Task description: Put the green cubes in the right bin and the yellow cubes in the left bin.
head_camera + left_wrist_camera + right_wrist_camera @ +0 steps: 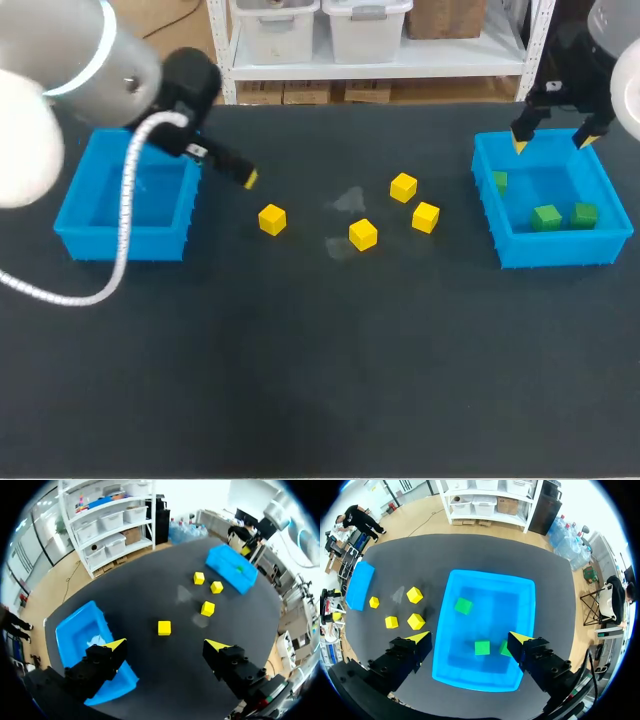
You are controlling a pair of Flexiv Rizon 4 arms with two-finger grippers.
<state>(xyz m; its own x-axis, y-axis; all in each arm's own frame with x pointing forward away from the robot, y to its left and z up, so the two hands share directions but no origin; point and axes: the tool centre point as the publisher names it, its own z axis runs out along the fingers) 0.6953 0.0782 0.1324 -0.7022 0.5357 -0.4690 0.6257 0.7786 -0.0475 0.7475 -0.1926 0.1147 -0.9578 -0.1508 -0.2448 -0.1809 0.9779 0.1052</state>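
Several yellow cubes lie mid-table; the nearest one (272, 219) (164, 627) sits just ahead of my left gripper (228, 167) (166, 645), which hangs open beside the blue left bin (70, 215) (67, 630). No cube shows in that bin. The other yellow cubes (363, 234) (403, 187) (425, 216) lie further right. Three green cubes (463, 605) (481, 647) (585, 214) rest in the blue right bin (555, 250) (492, 575). Above its far side, my right gripper (551, 142) (469, 639) is open and holds nothing.
The dark table top (300, 360) spreads wide in front of the cubes and bins. A pale cable (118, 230) from my left arm loops over the left bin's front edge.
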